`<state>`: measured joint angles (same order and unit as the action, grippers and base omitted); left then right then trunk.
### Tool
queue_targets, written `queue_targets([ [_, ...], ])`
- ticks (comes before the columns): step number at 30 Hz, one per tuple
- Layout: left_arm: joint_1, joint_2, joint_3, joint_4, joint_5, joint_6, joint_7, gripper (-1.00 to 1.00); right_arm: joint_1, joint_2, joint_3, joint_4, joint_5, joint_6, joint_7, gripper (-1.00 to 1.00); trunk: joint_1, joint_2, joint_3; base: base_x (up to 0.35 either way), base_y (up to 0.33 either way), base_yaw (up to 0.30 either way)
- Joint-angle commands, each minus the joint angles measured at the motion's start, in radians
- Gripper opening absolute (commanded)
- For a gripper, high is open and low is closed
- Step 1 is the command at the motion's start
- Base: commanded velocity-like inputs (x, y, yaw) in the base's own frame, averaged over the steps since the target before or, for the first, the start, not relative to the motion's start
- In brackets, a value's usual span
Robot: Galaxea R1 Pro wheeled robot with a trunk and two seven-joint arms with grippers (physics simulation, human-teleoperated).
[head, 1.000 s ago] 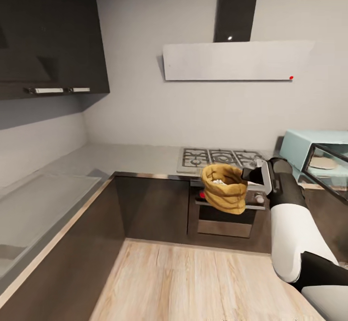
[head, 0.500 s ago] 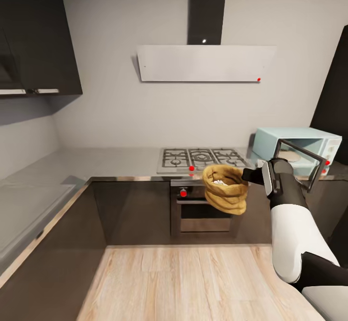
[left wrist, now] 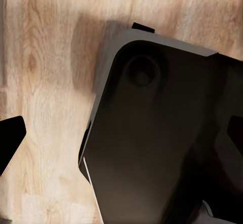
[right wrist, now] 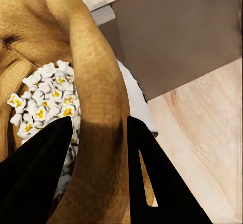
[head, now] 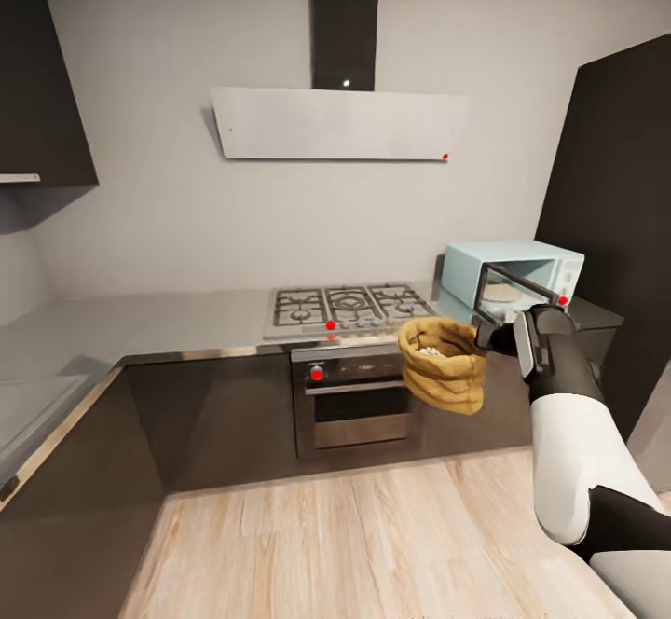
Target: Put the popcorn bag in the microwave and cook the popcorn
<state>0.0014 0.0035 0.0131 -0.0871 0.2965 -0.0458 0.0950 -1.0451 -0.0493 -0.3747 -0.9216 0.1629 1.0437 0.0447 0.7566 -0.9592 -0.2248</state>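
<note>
While right gripper (head: 486, 337) pinches popcorn bag (head: 442, 364) by its rim, microwave (head: 511, 281), door open, lies beyond it, up-right.

Beyond the right gripper (head: 486, 337) and a little above it, the microwave (head: 511, 279) stands with its door (head: 518, 288) swung outward, the dark glass panel reaching into the path toward the cavity. The popcorn bag (head: 444, 363) hangs from the gripper's fingers over open floor (head: 354, 544), off the countertop (head: 140, 321) edge. A tall dark cabinet (head: 620, 227) walls off the gripper's outer side.
</note>
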Motion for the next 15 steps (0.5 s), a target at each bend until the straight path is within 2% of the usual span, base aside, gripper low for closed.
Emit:
queue_targets([
  [1,0.0,0.0,0.001,-0.001,0.004,-0.002,0.002,1.0,-0.001,0.0,-0.001,0.0,0.006,0.003,0.004,-1.0,0.0,-0.001,-0.001,0.0,0.0,-0.282],
  [9,0.0,0.001,0.001,-0.001,0.004,-0.002,0.002,1.0,-0.001,-0.001,-0.002,0.0,0.006,0.003,0.004,-1.0,0.0,-0.001,0.002,0.0,0.0,-0.282],
  [15,0.0,0.002,0.001,-0.001,0.004,-0.002,0.002,1.0,-0.001,-0.015,-0.001,0.0,0.006,0.003,0.004,-1.0,0.0,-0.001,0.004,0.0,0.0,-0.282],
])
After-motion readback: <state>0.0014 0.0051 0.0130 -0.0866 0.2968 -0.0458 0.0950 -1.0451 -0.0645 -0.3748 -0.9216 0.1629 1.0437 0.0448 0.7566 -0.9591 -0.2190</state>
